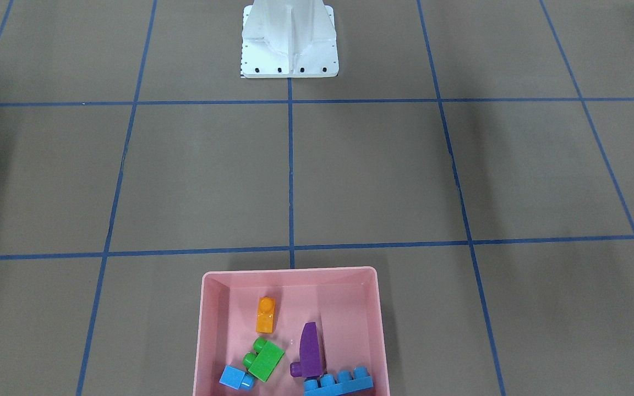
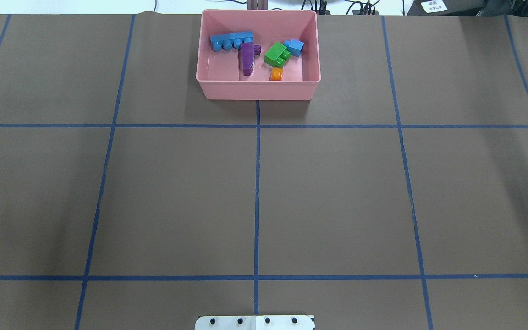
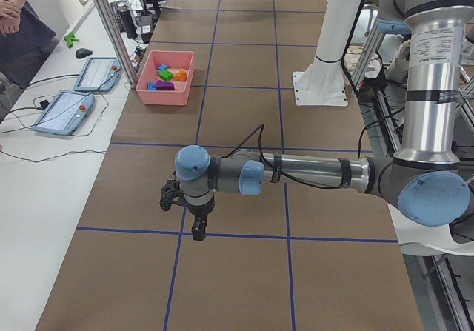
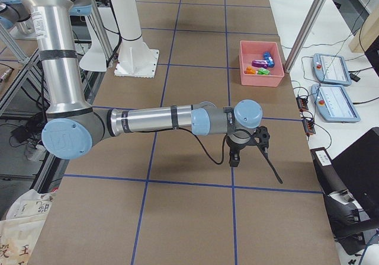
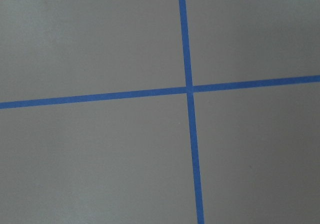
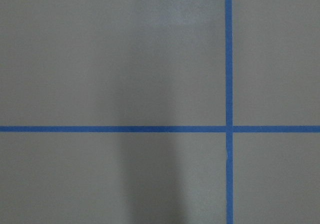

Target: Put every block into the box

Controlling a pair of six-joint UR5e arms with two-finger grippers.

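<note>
Five blocks [image 1: 266, 360] in pink box [image 1: 289, 271], left tool [image 3: 198, 232] and right tool [image 4: 232, 160] above counter [image 1: 377, 176], well apart from it, openings not discernible

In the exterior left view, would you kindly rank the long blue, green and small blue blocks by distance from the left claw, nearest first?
1. long blue block: end of the box nearest the left claw.
2. green block: mid-box.
3. small blue block: just past the green.

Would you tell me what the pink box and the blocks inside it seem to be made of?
The pink box looks like moulded plastic: smooth walls, rounded corners, soft sheen. The blocks seem hard plastic too: bright solid colours, moulded studs.
</note>
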